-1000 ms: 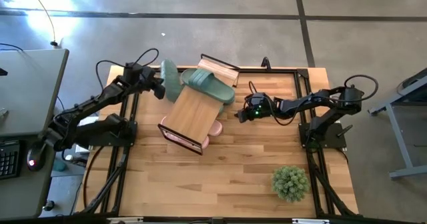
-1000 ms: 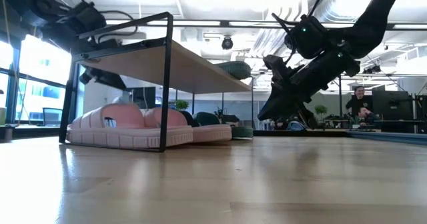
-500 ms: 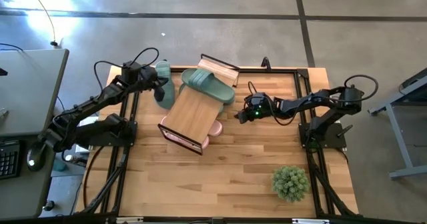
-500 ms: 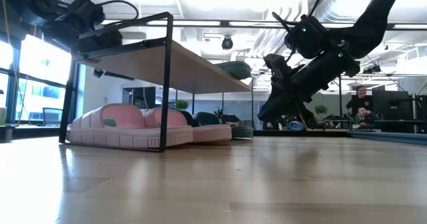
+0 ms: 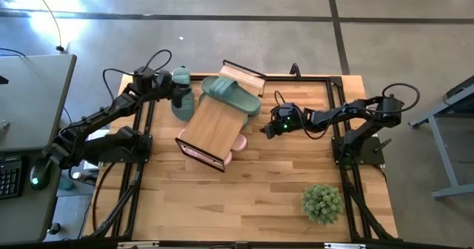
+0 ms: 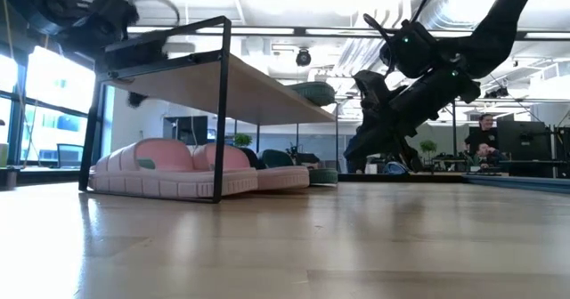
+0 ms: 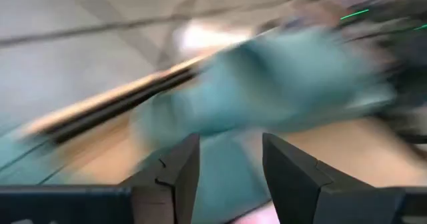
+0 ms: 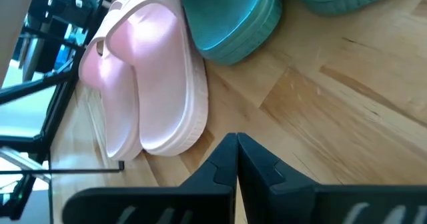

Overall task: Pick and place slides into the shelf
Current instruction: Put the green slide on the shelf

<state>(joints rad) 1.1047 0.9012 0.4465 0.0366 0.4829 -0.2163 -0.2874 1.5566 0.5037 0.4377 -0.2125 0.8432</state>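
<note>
A wooden table [image 5: 252,197] seen from above, with the small bamboo-topped shelf [image 5: 215,124] standing askew near its middle. One sage green slide [image 5: 231,95] lies across the shelf's top at about twelve o'clock, set there so it sits on the upper tier. Under the plank, a pale pink pair [image 6: 169,170] rests on the lower level, toes poking out at the five o'clock edge.

The left gripper [image 5: 180,95] hovers at ten o'clock from the shelf, beside its far corner, its fingers [image 7: 180,174] parted with nothing between them. Another green slide [image 5: 181,103] lies just under it at the table's edge, apparently let go there rather than shelved.

The right gripper [image 5: 267,128] waits at three o'clock from the shelf, low over the wood, fingers pressed together and empty. A potted plant [image 5: 322,202] stands well apart at five o'clock.
</note>
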